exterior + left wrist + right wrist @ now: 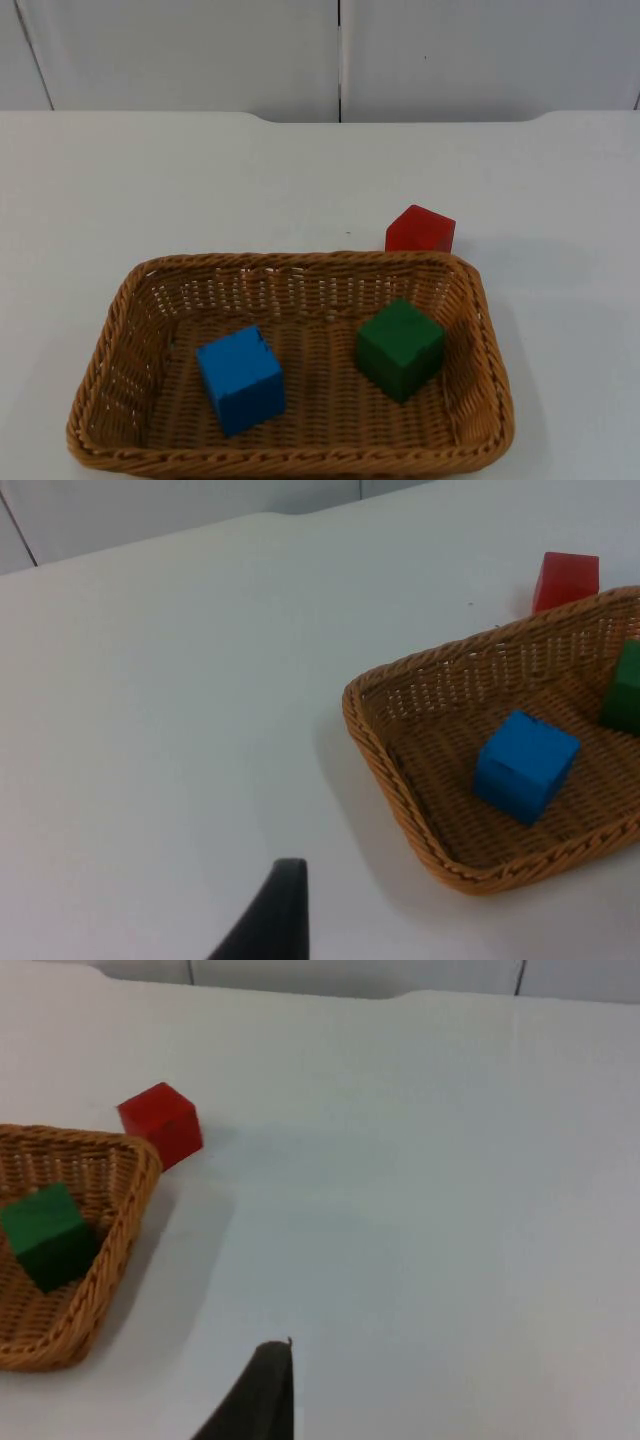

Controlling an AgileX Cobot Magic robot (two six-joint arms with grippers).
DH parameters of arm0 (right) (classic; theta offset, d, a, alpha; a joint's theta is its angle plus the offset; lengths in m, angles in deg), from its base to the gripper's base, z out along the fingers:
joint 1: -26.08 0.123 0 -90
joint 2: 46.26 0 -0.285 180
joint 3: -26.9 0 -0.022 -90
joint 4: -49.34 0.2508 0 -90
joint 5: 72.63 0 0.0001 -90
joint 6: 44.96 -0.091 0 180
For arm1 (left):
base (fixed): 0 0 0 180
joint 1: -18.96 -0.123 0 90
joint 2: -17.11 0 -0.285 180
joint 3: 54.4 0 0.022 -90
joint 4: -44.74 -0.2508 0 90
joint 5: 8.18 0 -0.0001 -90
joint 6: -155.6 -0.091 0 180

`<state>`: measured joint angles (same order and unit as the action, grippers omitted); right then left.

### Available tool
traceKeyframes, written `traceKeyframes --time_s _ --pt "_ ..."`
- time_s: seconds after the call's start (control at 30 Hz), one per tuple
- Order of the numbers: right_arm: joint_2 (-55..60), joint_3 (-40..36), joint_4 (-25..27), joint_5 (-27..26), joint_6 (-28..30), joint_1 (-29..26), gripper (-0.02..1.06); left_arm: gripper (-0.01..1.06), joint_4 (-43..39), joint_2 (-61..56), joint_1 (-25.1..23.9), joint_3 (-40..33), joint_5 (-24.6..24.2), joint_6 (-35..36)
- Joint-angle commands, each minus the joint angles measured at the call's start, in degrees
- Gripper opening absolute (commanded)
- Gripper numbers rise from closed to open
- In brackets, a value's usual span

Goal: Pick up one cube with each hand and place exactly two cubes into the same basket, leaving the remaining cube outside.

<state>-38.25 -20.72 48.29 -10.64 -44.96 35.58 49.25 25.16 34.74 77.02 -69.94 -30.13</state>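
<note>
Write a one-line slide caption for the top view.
Blue cube and green cube sit apart inside the wicker basket; the red cube rests on the white table just behind its far rim.

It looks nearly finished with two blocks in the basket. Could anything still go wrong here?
Possibly. The red cube sits on the table right against the far rim of the basket, so a nudge to the basket could shove it along. The blue cube and green cube already lie inside; adding the red one would break the count of two. Neither cube is held now.
</note>
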Motion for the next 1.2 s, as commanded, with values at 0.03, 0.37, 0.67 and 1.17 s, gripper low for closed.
traceKeyframes --time_s 0.03,0.37,0.67,1.17 --pt "-0.22 -0.04 0.05 -0.31 0.38 -2.92 1.05 1.05 -0.23 -0.26 0.17 -0.19 0.10 0.19" --pt "-0.22 -0.04 0.04 -0.31 0.38 -4.32 1.05 1.05 -0.23 -0.26 0.17 -0.19 0.10 0.19" --pt "-0.22 -0.04 0.06 -0.31 0.38 -4.32 1.05 1.05 -0.37 -0.26 -3.45 -0.19 0.10 0.19" --pt "-0.22 -0.04 0.06 -0.31 0.38 -4.32 1.05 1.05 -0.60 -0.26 -11.41 -0.19 0.10 0.19"
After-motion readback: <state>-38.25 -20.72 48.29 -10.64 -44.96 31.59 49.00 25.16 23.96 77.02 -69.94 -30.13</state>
